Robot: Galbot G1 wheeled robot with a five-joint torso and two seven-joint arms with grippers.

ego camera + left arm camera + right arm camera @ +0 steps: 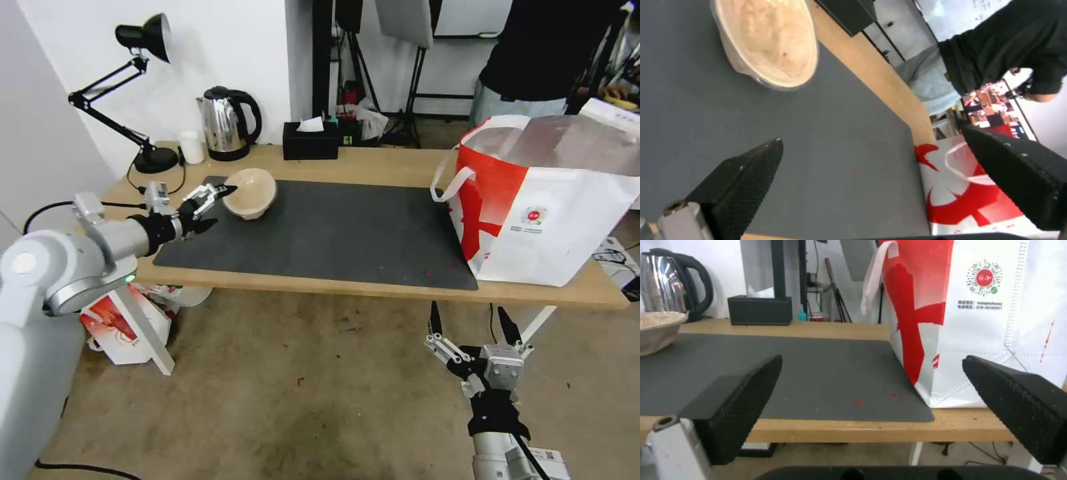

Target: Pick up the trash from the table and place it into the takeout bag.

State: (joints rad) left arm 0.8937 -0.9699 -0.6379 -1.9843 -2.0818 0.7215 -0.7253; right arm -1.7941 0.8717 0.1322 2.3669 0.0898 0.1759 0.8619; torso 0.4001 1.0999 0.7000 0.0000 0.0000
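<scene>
Where open left gripper (215,208) reaches, beige bowl (251,192) just beside.

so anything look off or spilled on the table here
The beige bowl sits upright on the mat, its opening facing up near the open left end effector. A few small red specks dot the mat's near edge beside the bag. Nothing else stands out.

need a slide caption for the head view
Left tool open beside the upright beige paper bowl on the grey mat; right tool open below the table edge, near the takeout bag.
</scene>
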